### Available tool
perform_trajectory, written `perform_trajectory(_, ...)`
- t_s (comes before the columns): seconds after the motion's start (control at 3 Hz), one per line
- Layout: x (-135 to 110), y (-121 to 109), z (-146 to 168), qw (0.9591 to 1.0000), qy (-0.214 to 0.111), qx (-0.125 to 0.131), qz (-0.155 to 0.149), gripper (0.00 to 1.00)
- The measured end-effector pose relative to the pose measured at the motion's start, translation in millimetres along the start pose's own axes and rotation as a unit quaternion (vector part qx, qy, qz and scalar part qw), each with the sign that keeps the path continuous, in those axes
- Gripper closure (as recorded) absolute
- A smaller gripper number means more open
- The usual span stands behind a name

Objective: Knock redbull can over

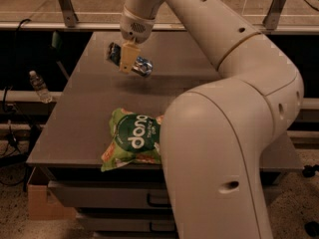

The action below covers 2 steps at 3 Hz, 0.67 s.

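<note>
**Blue-silver redbull can (143,66) released aloft**

Green chip bag (130,138) lies at the table's (75,123) front edge. Beyond the bag, open grey surface; farther, the gripper (127,62) releases the can sideways above it, short of the far edge.

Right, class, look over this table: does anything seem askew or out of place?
Yes. The redbull can is not standing. It is tipped almost onto its side at the opening fingers of the gripper, above the far part of the table, with its shadow on the surface below. The green snack bag lies flat near the front edge. Nothing looks spilled.
</note>
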<state>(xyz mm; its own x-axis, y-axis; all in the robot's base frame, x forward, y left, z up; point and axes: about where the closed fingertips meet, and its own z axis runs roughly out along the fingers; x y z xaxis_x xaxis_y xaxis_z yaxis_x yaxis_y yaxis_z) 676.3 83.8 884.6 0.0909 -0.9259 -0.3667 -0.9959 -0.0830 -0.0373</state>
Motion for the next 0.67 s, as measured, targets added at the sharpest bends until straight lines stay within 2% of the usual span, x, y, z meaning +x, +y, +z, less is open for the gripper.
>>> perform_trajectory(0.33,-8.3,-0.8,8.0,0.9999,0.000,-0.010,-0.011,0.03)
perform_trajectory(0.67,-5.2,3.1,10.7,0.9999,-0.013,-0.010,-0.001,0.00)
